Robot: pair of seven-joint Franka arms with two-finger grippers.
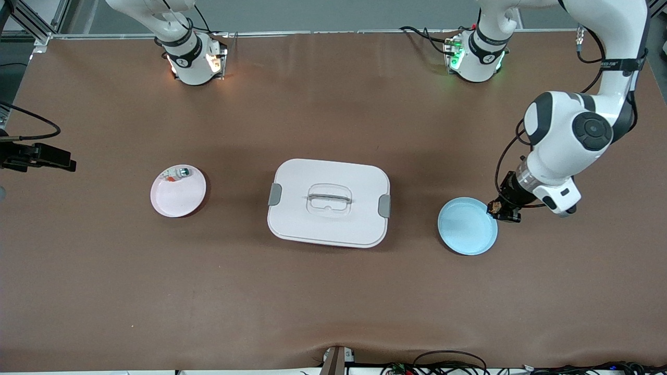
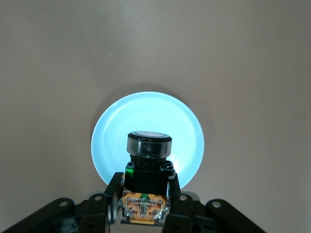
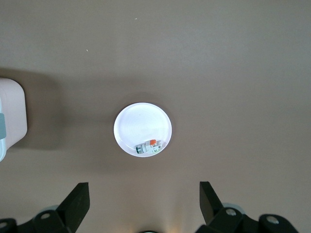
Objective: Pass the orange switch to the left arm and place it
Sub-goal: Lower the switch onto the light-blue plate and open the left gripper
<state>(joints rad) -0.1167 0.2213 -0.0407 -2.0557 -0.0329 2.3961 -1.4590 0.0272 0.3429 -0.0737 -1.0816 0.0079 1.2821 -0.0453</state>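
My left gripper (image 1: 504, 210) is shut on the orange switch (image 1: 500, 207), a black blocky part with an orange end. It hangs over the rim of the blue plate (image 1: 467, 225). In the left wrist view the switch (image 2: 146, 167) sits between the fingers (image 2: 112, 191), with the blue plate (image 2: 147, 111) below it. The white box (image 1: 328, 202) stands mid-table. My right gripper (image 3: 143, 185) is open and holds nothing, high above the pink plate (image 3: 141, 124). It shows in the front view.
On the pink plate (image 1: 178, 200) lies a small white piece with a green cap (image 1: 177, 174), which also shows in the right wrist view (image 3: 149, 147). A corner of the box (image 3: 9, 116) shows there too. The black gripper juts in at the right arm's end.
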